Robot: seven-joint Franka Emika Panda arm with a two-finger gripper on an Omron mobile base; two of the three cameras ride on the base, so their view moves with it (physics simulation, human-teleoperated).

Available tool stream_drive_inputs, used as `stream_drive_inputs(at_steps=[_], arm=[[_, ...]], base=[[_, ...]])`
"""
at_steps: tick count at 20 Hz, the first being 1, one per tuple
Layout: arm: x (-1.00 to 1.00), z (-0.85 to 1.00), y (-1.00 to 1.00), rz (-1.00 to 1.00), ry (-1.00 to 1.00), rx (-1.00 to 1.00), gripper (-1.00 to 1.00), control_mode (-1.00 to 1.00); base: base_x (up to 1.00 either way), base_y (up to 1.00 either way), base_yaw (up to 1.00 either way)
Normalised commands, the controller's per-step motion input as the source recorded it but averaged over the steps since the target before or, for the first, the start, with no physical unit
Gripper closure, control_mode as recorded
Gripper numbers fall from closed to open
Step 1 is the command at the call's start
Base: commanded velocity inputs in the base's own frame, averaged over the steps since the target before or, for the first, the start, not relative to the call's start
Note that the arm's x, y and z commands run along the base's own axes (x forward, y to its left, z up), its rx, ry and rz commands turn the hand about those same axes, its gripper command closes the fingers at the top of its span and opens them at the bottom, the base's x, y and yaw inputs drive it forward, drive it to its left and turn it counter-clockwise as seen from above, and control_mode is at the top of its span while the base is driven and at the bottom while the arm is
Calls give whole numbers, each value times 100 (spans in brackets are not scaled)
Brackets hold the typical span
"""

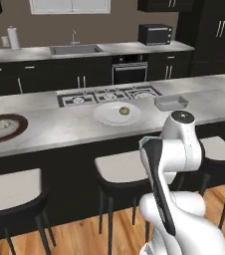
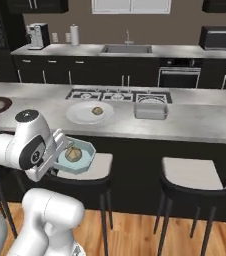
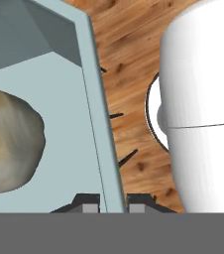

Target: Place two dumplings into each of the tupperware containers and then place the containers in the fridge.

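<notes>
Two tupperware tubs are in sight: a translucent light-blue rectangular tub with cut corners [image 2: 78, 155], carried low in front of the near edge of the grey island surface [image 2: 195, 125] and above a pale-cushioned black stool [image 2: 92, 172], and a clear greyish tub [image 2: 150, 110] resting on that surface to the right of the round white plate [image 2: 80, 114]. Three tan rounded dumplings can be counted: one [image 2: 73, 154] lying inside the blue tub, one [image 2: 97, 110] on the white plate, and one [image 1: 3, 124] on the dark-brown-rimmed plate [image 1: 15, 130] at the far left. The white arm is folded tight, its hand tucked low by its own body, and the claw [image 3: 113, 204] pinches the blue tub's thin side wall between its two dark fingertips [image 3: 89, 206] (seen close in the hand view). Wooden floor [image 3: 129, 84] lies open beneath the tub; a second stool [image 2: 197, 175] stands to the right.
</notes>
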Motion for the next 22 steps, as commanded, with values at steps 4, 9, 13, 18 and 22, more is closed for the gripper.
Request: stream_drive_inputs(at_steps=[4,9,13,18,22], arm=[[0,0,0,0,0,0,100,100],[0,0,0,0,0,0,100,100],[0,0,0,0,0,0,100,100],[0,0,0,0,0,0,100,100],[0,0,0,0,0,0,100,100]], base=[[0,-100,-32],[0,-100,-29],[0,-100,-29],[0,-90,-36],[0,-82,-39]])
